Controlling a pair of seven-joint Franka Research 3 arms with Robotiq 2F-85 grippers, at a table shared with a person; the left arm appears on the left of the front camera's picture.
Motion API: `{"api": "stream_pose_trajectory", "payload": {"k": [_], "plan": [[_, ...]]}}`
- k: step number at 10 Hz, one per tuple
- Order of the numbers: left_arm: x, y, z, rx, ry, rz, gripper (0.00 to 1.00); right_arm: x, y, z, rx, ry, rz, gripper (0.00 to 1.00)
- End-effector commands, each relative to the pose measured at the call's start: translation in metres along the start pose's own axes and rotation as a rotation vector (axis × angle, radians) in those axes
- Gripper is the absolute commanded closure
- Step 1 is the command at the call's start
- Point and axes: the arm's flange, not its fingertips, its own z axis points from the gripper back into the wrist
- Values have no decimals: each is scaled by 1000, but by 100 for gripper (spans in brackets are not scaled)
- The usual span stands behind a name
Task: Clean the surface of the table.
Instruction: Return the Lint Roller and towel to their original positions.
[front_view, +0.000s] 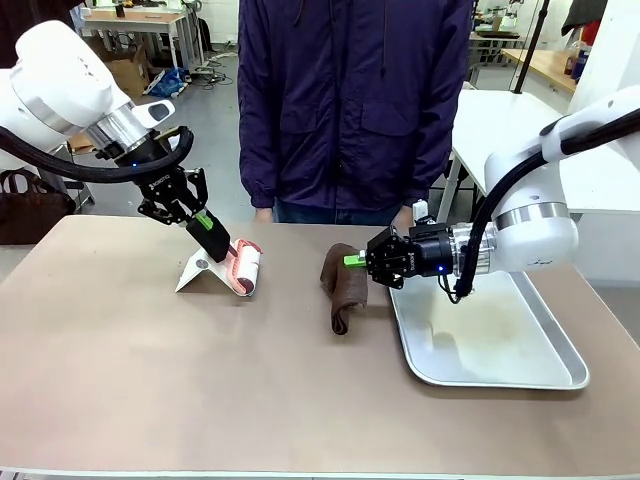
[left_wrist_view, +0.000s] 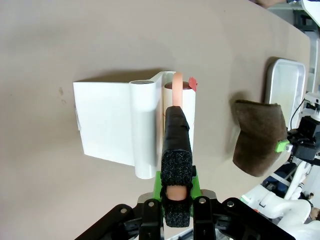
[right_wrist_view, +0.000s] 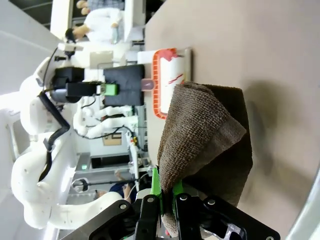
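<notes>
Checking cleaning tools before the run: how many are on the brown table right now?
2. A lint roller sits by its white stand, its handle gripped by the left gripper. A brown cloth lies mid-table beside the metal tray, pinched by the right gripper.

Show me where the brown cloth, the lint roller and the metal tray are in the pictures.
brown cloth (front_view: 342, 285): front view, middle of the folded fabric.
lint roller (front_view: 245, 267): front view, on its pink-rimmed sticky roll.
metal tray (front_view: 560, 352): front view, on its right rim.
</notes>
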Motion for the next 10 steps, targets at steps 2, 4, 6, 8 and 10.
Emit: {"api": "stream_pose_trajectory", "payload": {"k": [2, 4, 6, 8, 10], "plan": [[-5, 11, -7, -22, -7, -8, 97, 0, 15, -3, -152, -5, 0, 91], [-5, 12, -8, -37, 9, -12, 97, -4, 21, 0, -244, -5, 12, 91], [-7, 16, -6, -77, 14, -30, 97, -5, 26, 3, -263, -24, 15, 91], [-8, 21, -7, -111, 11, -38, 97, -4, 28, 3, -270, -30, 8, 91], [-8, 28, -6, -143, 7, -49, 97, -3, 30, 0, -287, -27, 0, 91]]}}
